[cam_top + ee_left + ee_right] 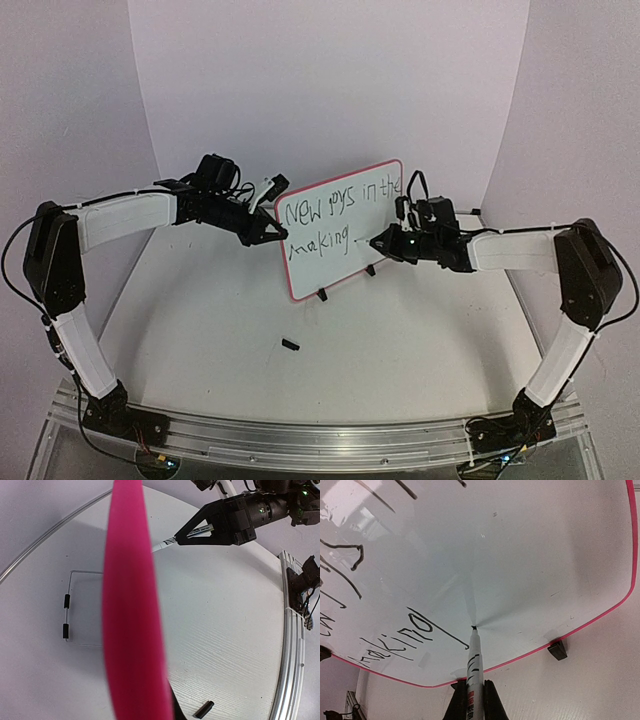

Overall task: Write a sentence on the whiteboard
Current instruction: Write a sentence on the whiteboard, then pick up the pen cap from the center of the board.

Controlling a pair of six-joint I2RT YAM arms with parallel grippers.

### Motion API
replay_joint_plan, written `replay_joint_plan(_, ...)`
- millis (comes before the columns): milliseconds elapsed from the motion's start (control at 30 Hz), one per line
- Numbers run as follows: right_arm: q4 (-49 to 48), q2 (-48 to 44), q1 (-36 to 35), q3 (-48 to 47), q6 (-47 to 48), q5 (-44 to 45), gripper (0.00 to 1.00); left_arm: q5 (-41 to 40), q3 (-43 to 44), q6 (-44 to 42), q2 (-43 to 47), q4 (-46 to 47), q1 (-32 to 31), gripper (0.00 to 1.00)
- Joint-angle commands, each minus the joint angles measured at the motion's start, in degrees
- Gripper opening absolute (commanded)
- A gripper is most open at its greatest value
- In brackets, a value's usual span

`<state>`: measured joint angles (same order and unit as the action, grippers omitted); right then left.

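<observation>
One white table [400, 340], whiteboard [340, 228] upright, lilac backdrop [330, 80]

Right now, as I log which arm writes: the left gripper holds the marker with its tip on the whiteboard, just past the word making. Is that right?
No, it is the right gripper that holds the marker, with its tip on the whiteboard just past the word making. The right wrist view shows it; in the top view the left gripper holds the board's left edge.
</observation>
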<state>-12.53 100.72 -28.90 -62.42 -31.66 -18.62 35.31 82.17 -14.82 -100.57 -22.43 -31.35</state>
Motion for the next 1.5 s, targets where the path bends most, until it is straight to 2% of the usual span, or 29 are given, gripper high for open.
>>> replay_joint_plan(0, -0.9, -7.1, 0.3, 2.7, 0.5, 3.0, 0.00, 2.9, -0.2, -0.3, -2.2, -8.1, -2.0, 0.02)
replay_joint_plan(133, 1.5, -12.2, 0.3, 4.8, 1.7, 5.4, 0.00, 2.8, -0.2, 0.0, -2.0, -8.1, -2.1, 0.11)
replay_joint_plan(267, 3.0, -16.0, 0.4, 6.3, 2.7, 7.4, 0.00, 2.6, -0.4, 0.3, -1.3, -7.9, -2.0, 0.27)
replay_joint_plan(467, 3.2, -19.2, 0.4, 7.6, 3.0, 9.1, 0.00, 1.8, -1.0, 0.4, 0.0, -7.6, -2.0, 0.46)
replay_joint_plan(700, 4.0, -22.6, 0.4, 8.3, 4.1, 9.9, 0.00, -3.3, -3.0, 0.2, 3.4, -6.7, -1.9, 0.61)
replay_joint_plan(1000, 5.7, -27.7, 0.3, 9.4, 6.3, 10.9, 0.00, -8.2, -4.4, 1.3, 7.2, -4.9, 0.1, 0.74)
replay_joint_plan(1467, 6.2, -31.4, 0.4, 11.0, 8.9, 11.0, 0.00, -12.3, -8.2, 5.0, 12.5, 0.9, 1.2, 0.76)
